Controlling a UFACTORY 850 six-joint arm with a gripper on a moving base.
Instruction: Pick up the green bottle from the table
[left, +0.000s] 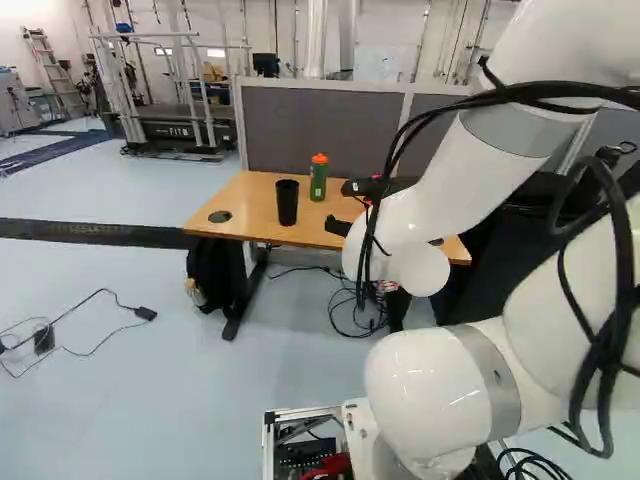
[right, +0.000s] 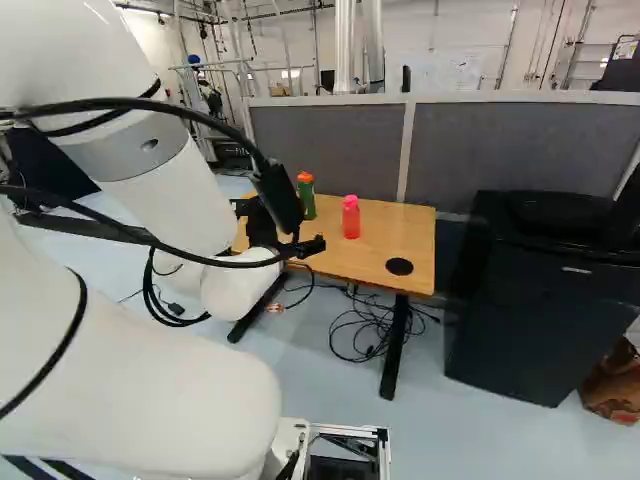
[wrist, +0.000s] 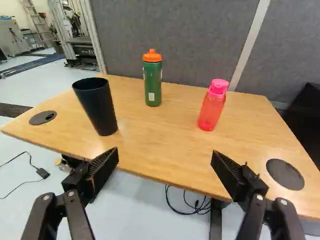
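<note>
While the tool (left: 338, 207) hangs spread by the near edge of a smooth, wood-toned bench (wrist: 150, 145), a ribless green bottle (wrist: 152, 85) with an orange cap (wrist: 152, 56) stands upright on the far side, before a gray fabric partition (wrist: 175, 35). Nearer and to its left stands a tapered black cup (wrist: 101, 110); to its right, also nearer, a translucent pink bottle (wrist: 211, 110). Flat, round black inserts (wrist: 285, 174) mark both ends; thin cables (right: 360, 325) loop below.

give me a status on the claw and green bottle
Claw open, empty. Green bottle upright, toward far edge of table. Black cup and pink bottle flank the way in; gap between looks passable.
</note>
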